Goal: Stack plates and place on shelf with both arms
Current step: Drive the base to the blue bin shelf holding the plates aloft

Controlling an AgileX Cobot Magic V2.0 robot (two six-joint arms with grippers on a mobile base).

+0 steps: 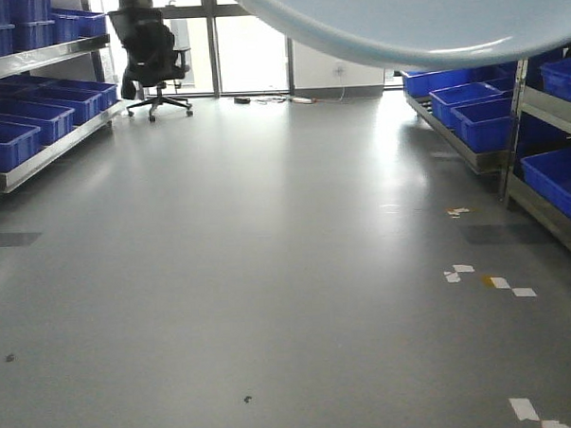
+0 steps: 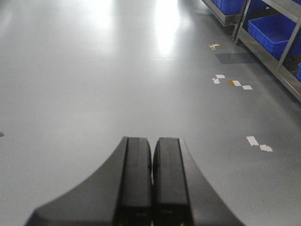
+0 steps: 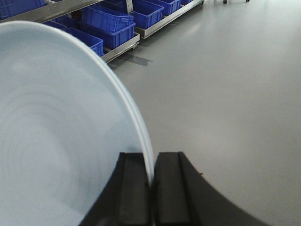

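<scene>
The right tool (image 3: 153,160) is pinching the low raised rim of a large round white glossy plate (image 3: 56,132). Its two black fingers (image 3: 134,188) are pressed against either side of the thin edge. In the right wrist view the plate spreads away to the left of the tool, with its wide shallow face turned toward the camera. It looks faintly bluish in this light, and only one rim shows between the fingers. In the front-facing view the same plate hangs in the air along the top edge, from the middle to the right side. Its smooth underside faces down over the plain grey polished floor (image 1: 269,272), and it touches nothing below. The left tool (image 2: 152,143) is pressed together with nothing between its dark fingers (image 2: 136,183), which meet along a thin seam. It points out over bare floor. Long steel racks (image 1: 46,153) run along the left and right sides of the floor, loaded with rectangular blue plastic bins (image 1: 21,117). A black office chair (image 1: 155,54) on castors stands at the far end, near the left rack and in front of bright windows (image 1: 250,50). Small white tape scraps (image 1: 502,282) lie scattered on the floor near the right-hand rack, and a few dark specks show closer in.
</scene>
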